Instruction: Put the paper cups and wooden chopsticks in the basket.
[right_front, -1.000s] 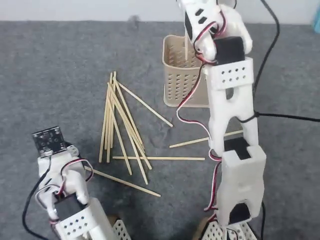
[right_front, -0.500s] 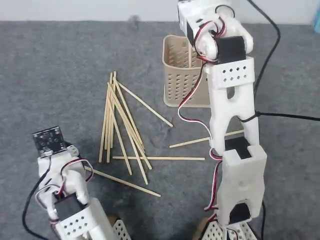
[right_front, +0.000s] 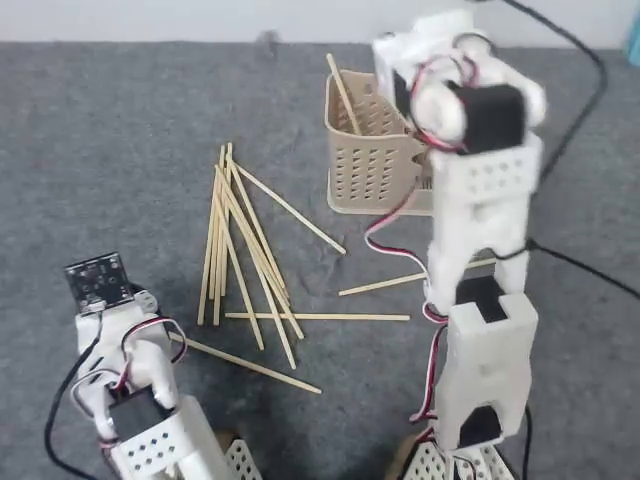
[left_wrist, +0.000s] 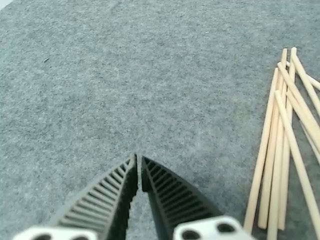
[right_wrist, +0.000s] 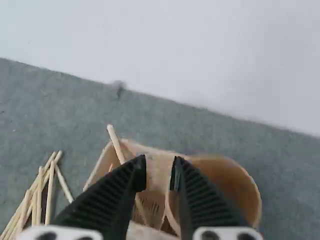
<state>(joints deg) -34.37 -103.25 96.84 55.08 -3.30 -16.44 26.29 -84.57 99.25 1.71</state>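
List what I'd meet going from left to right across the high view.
left arm → loose chopsticks → basket → right arm

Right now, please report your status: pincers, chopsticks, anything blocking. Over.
Left pincer shut, empty, over the carpet. Right pincer open above the basket, one chopstick leaning inside. Other chopsticks loose on the carpet. Nothing blocking.

The right arm (right_front: 482, 190) hangs over the basket (right_front: 368, 172); bare carpet (right_front: 110, 150) flanks the scattered chopsticks (right_front: 243, 255).
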